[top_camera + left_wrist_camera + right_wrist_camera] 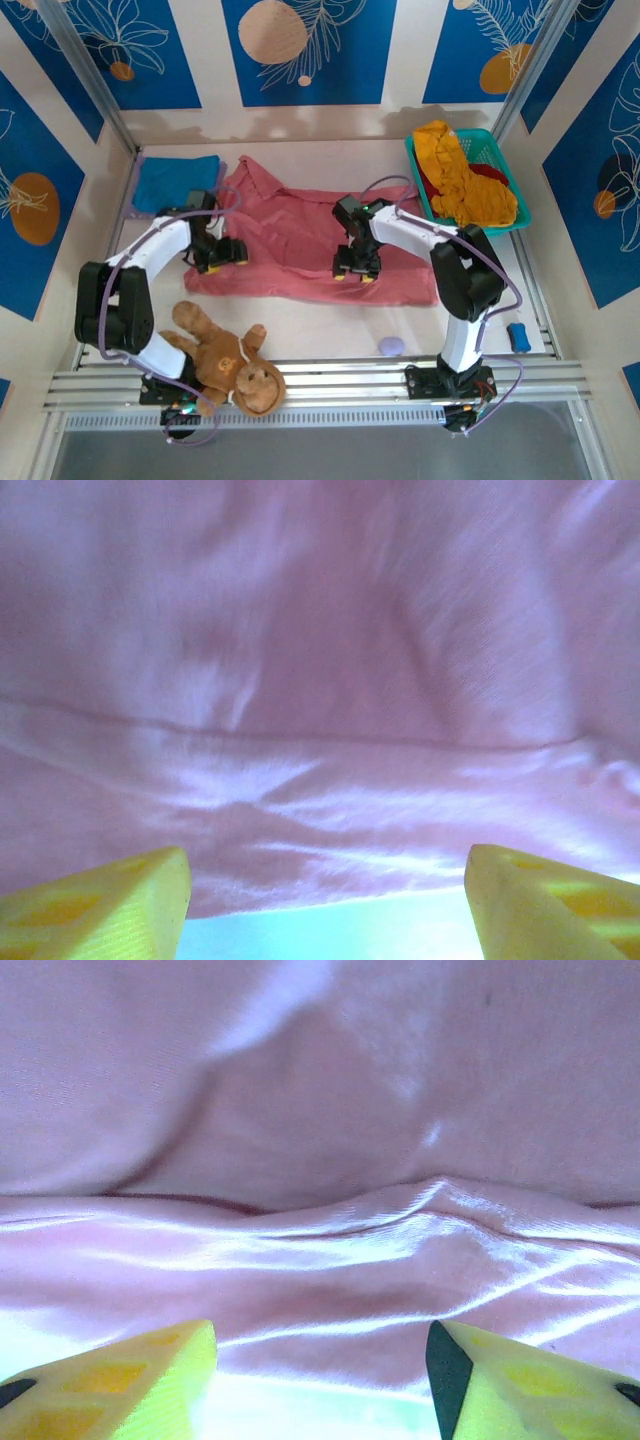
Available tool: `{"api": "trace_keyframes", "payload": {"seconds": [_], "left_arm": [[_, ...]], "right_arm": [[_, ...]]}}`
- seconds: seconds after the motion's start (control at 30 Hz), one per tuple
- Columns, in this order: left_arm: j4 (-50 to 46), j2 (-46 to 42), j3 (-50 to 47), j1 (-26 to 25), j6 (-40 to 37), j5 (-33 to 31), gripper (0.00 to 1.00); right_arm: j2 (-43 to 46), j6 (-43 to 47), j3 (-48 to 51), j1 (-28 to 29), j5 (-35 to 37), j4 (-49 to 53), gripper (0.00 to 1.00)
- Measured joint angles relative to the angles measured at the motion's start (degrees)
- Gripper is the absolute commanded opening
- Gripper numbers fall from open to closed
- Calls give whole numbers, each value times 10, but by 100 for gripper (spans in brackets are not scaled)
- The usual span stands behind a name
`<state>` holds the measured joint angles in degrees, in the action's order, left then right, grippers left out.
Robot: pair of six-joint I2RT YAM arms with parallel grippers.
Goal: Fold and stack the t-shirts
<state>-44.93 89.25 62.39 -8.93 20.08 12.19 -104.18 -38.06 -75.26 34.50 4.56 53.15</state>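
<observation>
Salmon-pink t-shirt (300,235) spread flat but wrinkled across the centre of the table (320,335), near hem toward the bottom of the frame. Left gripper (225,252) at the shirt's lower-left edge; right gripper (357,268) over its lower middle. Wrist views: yellow left fingers (100,905) and right fingers (130,1380) stand well apart, both jaws open, with the pink hem just ahead of the tips. Blue t-shirt (175,182) folded at upper left, just beside the pink one. Mustard-yellow t-shirt (465,185) heaped in the teal basket (522,214) at upper right, over a dark red t-shirt (490,172). Brown plush monkey (225,360) at lower left, by the left arm's base
</observation>
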Motion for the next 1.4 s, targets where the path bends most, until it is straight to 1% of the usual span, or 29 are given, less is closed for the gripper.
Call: {"api": "trace_keyframes", "payload": {"seconds": [0.1, 0.2, 0.27, 0.47, 0.7, 0.9, 1.03, 1.13, 1.4], "left_arm": [[2, 9, 68, 0, 2, -5, 71], [14, 49, 139, 0, 10, 0, 69], [30, 96, 184, 0, 20, 3, 68], [75, 216, 273, 1, 46, 14, 67], [104, 326, 401, 5, 59, 12, 54], [113, 417, 512, 12, 74, 1, 43], [118, 469, 564, 22, 86, -5, 39], [118, 500, 592, 27, 90, -12, 38], [129, 540, 629, 28, 96, -36, 36]], "right_arm": [[18, 2, -46, -7, 11, 14, 59], [26, 9, -73, -23, 16, 22, 59], [26, 15, -79, -37, 17, 26, 59], [26, 29, -89, -84, 14, 31, 59], [-5, 53, -175, -132, 0, 36, 58], [-41, 78, -230, -151, -6, 56, 58], [-47, 87, -232, -162, -12, 69, 58], [-47, 91, -231, -172, -14, 70, 58], [-47, 95, -220, -193, -20, 67, 58]]}}
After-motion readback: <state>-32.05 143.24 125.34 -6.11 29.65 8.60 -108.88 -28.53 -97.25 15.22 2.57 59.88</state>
